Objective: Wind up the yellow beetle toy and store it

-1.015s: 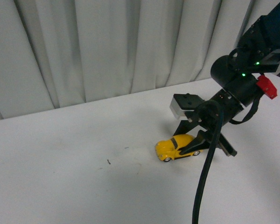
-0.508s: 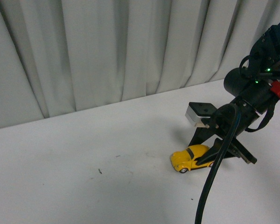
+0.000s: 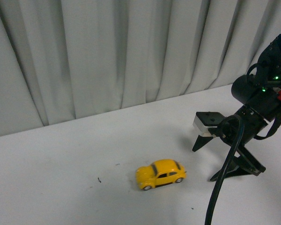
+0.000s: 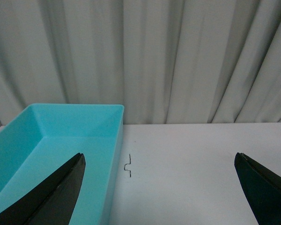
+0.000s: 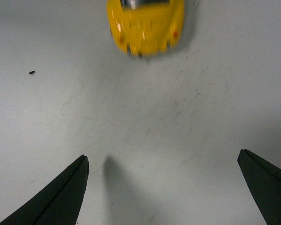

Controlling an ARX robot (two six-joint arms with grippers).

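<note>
Where the beetle [image 3: 160, 174] stands: on its wheels on the white tabletop [image 3: 61, 164], with nothing touching it.
Right pincer [image 3: 203, 165]: we see it spread wide and empty, low over the tabletop. It is near the beetle's tail end but apart from it, and its wrist view shows the beetle ahead, beyond the fingertips.
Left pincer [image 4: 159, 157]: we see it spread wide too, holding nothing.
Bin [image 4: 84, 122]: teal and open-topped, on the tabletop ahead of the left pincer, off to one side.
Curtain [image 3: 107, 56]: grey folds behind the tabletop.
</note>
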